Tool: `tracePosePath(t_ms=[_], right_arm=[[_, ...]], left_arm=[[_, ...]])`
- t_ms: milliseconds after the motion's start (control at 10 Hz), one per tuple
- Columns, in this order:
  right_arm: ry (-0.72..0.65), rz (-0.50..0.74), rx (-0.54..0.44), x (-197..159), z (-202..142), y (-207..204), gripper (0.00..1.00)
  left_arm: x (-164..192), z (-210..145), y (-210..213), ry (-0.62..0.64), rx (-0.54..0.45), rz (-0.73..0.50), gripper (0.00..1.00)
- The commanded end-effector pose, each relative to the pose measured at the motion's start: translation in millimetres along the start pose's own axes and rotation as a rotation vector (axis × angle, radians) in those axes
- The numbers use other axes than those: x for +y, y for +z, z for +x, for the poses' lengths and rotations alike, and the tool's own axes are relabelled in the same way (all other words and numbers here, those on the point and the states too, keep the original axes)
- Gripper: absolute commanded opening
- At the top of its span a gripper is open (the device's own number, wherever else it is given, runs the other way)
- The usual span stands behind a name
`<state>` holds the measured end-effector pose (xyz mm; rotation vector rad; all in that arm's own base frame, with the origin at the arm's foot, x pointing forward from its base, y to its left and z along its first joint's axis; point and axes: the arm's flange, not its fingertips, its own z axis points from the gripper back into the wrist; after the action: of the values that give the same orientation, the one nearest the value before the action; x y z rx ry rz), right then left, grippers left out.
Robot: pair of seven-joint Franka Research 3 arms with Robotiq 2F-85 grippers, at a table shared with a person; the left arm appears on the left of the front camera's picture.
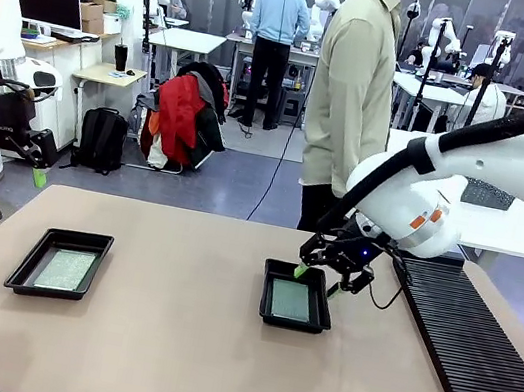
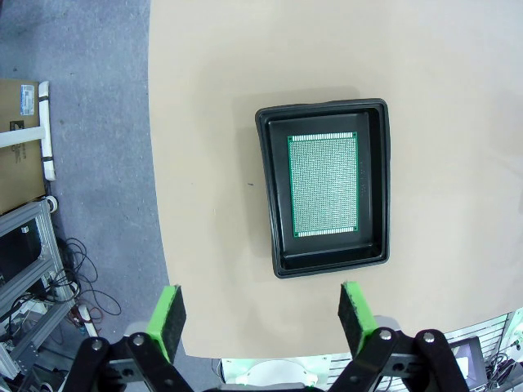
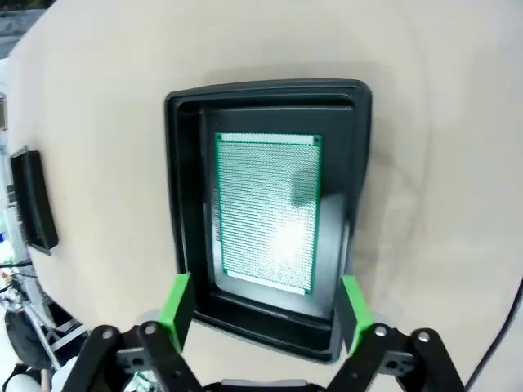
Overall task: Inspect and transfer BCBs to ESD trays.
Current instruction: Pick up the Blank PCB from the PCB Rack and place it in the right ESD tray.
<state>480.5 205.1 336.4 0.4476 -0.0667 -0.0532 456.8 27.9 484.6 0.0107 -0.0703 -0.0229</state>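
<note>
A: What was nearest on the table?

B: Two black ESD trays lay on the tan table (image 1: 185, 345). The left tray (image 1: 25, 274) was near the left edge, and the right tray (image 1: 267, 314) was near the middle. Each one held one PCB, lying flat on the floor of the tray: one board (image 1: 64, 269) in the left tray and another board (image 1: 290, 301) in the right tray.

A: And the right gripper?

B: The right gripper (image 1: 316, 280) hung just over the far rim of the right tray. In the right wrist view its green fingers (image 3: 178, 302) were spread wide, one on each side of the near end of the tray (image 3: 189, 196), and the board (image 3: 265, 212) lay free between them. It held nothing.

A: The left one?

B: The left gripper (image 1: 7, 171) was raised at the left side, well apart from its tray. Its fingers (image 2: 169, 317) were spread too, with nothing between them; the tray (image 2: 270, 196) and its board (image 2: 324, 184) were far below.

A: Farther away?

B: A long black slotted rack (image 1: 465, 339) lay at the right, and a person (image 1: 352, 90) stood behind the table.
</note>
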Motion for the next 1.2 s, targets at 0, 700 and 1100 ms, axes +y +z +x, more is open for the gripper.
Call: tracePosePath(t_ms=[0, 700, 1100], right_arm=[[-0.02, -0.136, -0.002, 16.1, -7.7, 17.9, 1.0], [-0.015, -0.291, -0.006, 23.7, -10.1, 47.7, 1.0], [0.012, -0.257, 0.008, 19.8, -15.7, 44.2, 1.0]], left_arm=[[0.7, 0.1, -2.3, 0.002, -0.005, 0.001, 1.0], [0.7, 0.1, -2.3, 0.002, -0.005, 0.001, 1.0], [0.7, 0.1, -2.3, 0.002, -0.005, 0.001, 1.0]])
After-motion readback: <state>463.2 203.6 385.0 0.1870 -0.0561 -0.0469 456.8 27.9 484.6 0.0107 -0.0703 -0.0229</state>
